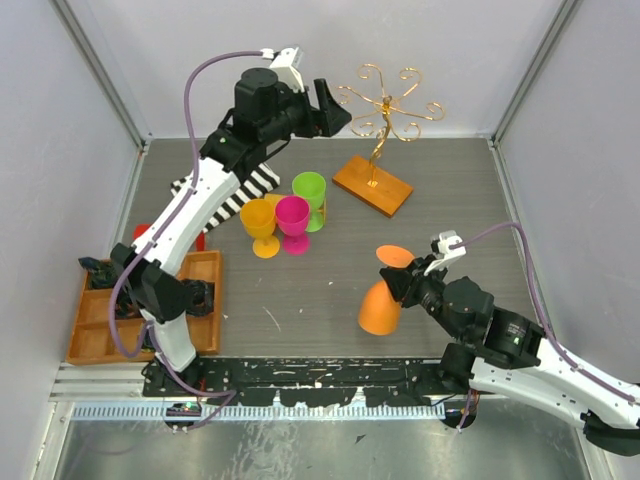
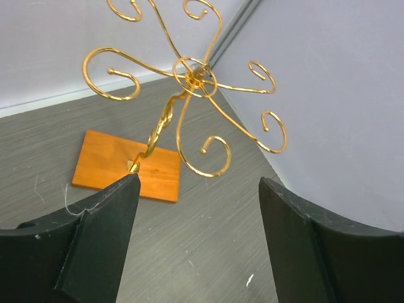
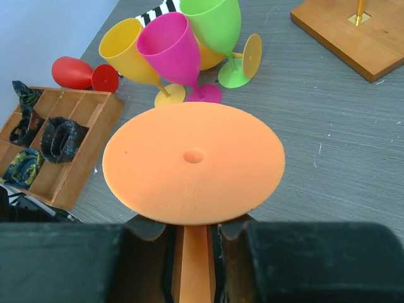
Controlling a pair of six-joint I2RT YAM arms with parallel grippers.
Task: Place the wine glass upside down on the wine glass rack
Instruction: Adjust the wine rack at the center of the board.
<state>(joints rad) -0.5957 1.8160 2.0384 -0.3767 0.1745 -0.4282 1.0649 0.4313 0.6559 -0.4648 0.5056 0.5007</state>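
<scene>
Grey scuffed tabletop [image 1: 330, 290] bears the wine glass rack [image 1: 372, 186] — pale lavender walls [image 1: 60, 150].

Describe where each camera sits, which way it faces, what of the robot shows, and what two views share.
Top: above and behind, looking down on the table; left arm and right arm show.
Left wrist: on the left arm, facing the rack; the open left gripper shows.
Right wrist: on the right arm, facing the orange glass, other glasses beyond; the right gripper grips the stem.
Shared: both wrist views show the rack's wooden base.
</scene>
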